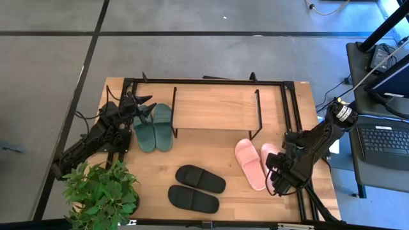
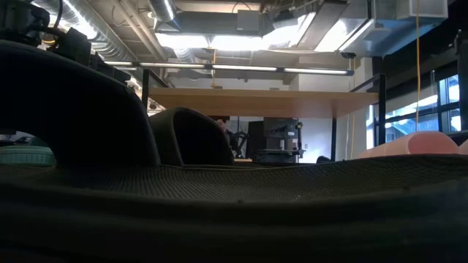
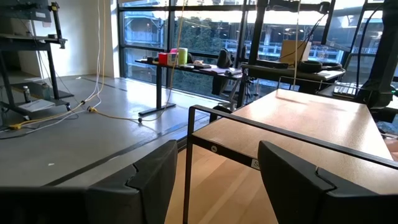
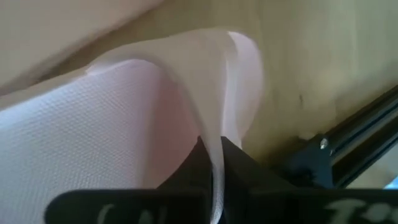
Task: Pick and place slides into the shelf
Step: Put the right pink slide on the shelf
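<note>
Right end effector [image 4: 217,163] pinched on pink slide's [image 1: 271,158] strap, long axis front-to-back; shelf [image 1: 217,108] lies to its left; left end effector [image 1: 144,108] open.

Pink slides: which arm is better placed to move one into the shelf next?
The right arm. Its end effector is shut on a pink slide's strap. The left end effector is open over the green slides, far from the pink pair.

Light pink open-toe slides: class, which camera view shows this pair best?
The high view: one light pink open-toe slide lies whole beside the right gripper, the other partly hidden by it. The right wrist view shows only part of each slide, one pinched in its jaws; the low view, a sliver; the left wrist view, none.
</note>
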Motion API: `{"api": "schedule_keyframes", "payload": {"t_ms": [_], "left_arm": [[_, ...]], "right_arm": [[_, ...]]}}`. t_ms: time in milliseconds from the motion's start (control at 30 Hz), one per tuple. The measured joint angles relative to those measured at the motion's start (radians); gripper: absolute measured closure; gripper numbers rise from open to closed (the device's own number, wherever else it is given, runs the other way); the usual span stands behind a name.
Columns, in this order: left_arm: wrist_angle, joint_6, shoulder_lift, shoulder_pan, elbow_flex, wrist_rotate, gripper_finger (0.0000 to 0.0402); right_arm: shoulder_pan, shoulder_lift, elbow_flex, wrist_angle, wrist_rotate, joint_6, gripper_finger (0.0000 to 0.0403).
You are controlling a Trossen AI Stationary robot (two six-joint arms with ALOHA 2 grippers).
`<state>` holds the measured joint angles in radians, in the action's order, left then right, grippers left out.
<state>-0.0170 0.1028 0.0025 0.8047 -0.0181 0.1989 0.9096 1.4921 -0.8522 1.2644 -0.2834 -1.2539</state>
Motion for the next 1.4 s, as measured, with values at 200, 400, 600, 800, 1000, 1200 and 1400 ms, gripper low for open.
{"api": "schedule_keyframes", "payload": {"t_ms": [200, 400, 600, 800, 1000, 1200, 1400], "left_arm": [[0.000, 0.001, 0.000, 0.000, 0.000, 0.000, 0.0185], [0.000, 0.003, 0.000, 0.000, 0.000, 0.000, 0.0185], [0.000, 0.003, 0.000, 0.000, 0.000, 0.000, 0.0185], [0.000, 0.003, 0.000, 0.000, 0.000, 0.000, 0.0185], [0.000, 0.003, 0.000, 0.000, 0.000, 0.000, 0.0185], [0.000, 0.001, 0.000, 0.000, 0.000, 0.000, 0.0185], [0.000, 0.000, 0.000, 0.000, 0.000, 0.000, 0.0185]], "right_arm": [[-0.005, 0.000, -0.200, 0.074, 0.031, -0.001, 0.0390], [-0.024, 0.000, -0.435, 0.093, -0.040, 0.016, 0.0390], [-0.064, 0.000, -0.602, 0.097, -0.262, 0.218, 0.0390], [-0.183, 0.000, -0.710, 0.095, -0.477, 0.525, 0.0390], [-0.414, 0.000, -0.776, 0.058, -0.570, 0.775, 0.0390], [-0.653, 0.000, -0.787, 0.031, -0.575, 0.925, 0.0391], [-0.818, 0.029, -0.787, 0.035, -0.575, 0.953, 0.0391]]}}
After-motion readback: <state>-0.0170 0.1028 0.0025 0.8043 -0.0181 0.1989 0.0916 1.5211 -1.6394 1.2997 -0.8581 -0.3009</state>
